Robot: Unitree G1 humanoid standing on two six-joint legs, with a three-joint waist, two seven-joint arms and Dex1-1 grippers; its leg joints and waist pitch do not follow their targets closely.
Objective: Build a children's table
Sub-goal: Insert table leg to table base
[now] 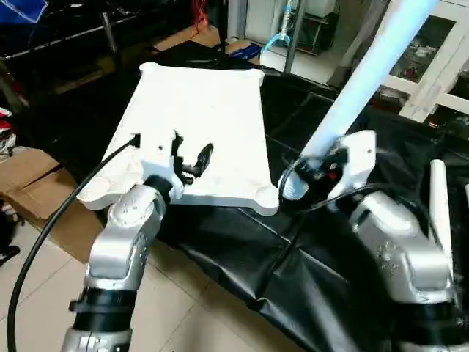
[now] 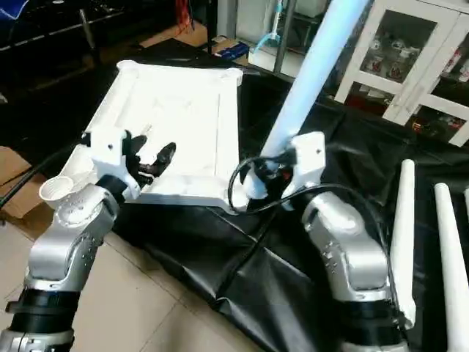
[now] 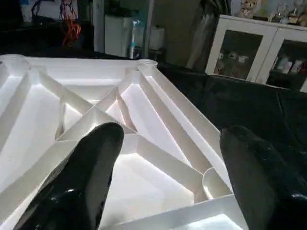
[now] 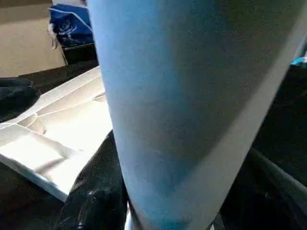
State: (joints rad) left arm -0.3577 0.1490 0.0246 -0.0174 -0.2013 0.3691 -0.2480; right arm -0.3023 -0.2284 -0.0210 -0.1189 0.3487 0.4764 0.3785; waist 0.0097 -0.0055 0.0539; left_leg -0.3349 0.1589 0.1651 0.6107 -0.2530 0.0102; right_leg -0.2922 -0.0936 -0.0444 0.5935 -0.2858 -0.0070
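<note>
Lying upside down on the black-draped surface point(image 2: 293, 293), the table top point(image 1: 212, 110) shows its X-ribbed underside and round corner sockets, its near left corner by the surface's edge. Spare legs point(image 2: 403, 220) lie on the surface toward its right edge, well apart from the top.

Next in size is the leg point(image 1: 366, 81) in the right end effector point(image 2: 272, 176), whose fingers pinch around its lower part. It rises tilted, up and away toward the cabinet point(image 2: 410, 66), and its lower end sits just beside the top's near right corner, at or close to the socket point(image 1: 265, 196) there; I cannot tell whether the thread has entered.

The left end effector point(image 1: 192, 163) hovers over the near left part of the top with its fingers spread, holding nothing.

The step in hand looks like seating this leg in the near right socket. To do it well, the leg should probably be brought square to the top before any turning, since a slanted start risks cross-threading or skidding off the rim. The free end effector could press on a rib near that corner so the light plastic top does not slide on the smooth black cover.
</note>
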